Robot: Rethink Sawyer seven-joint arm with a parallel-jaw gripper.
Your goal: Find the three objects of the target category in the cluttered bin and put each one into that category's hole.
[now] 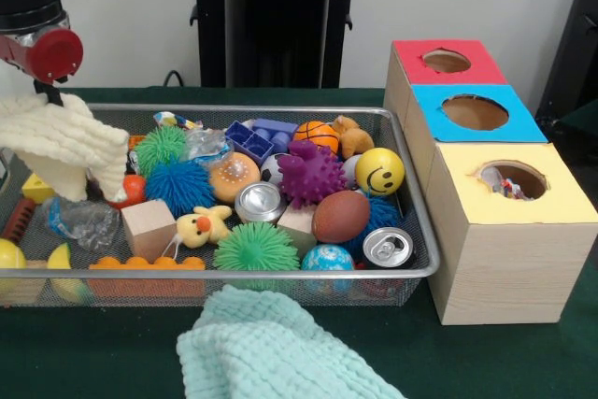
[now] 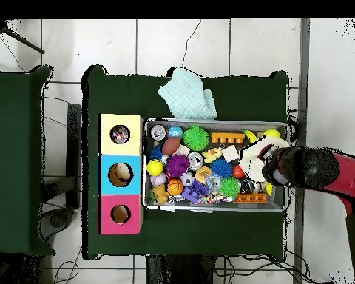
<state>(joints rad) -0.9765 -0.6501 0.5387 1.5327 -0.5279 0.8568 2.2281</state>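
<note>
Gripper point(image 1: 51, 95) holds cream cloth point(image 1: 65, 147) above bin point(image 1: 411, 273) left end — likely clearing clutter; yellow hole point(image 1: 512, 179) already shows dotted bag.

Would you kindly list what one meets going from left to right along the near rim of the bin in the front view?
Orange toy block → green spiky ball → blue-and-green globe ball → silver can, then, outside the bin, the yellow-topped box.

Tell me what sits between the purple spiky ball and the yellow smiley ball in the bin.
In the front view, only a sliver of a pale ball shows between the purple spiky ball and the yellow smiley ball.
</note>
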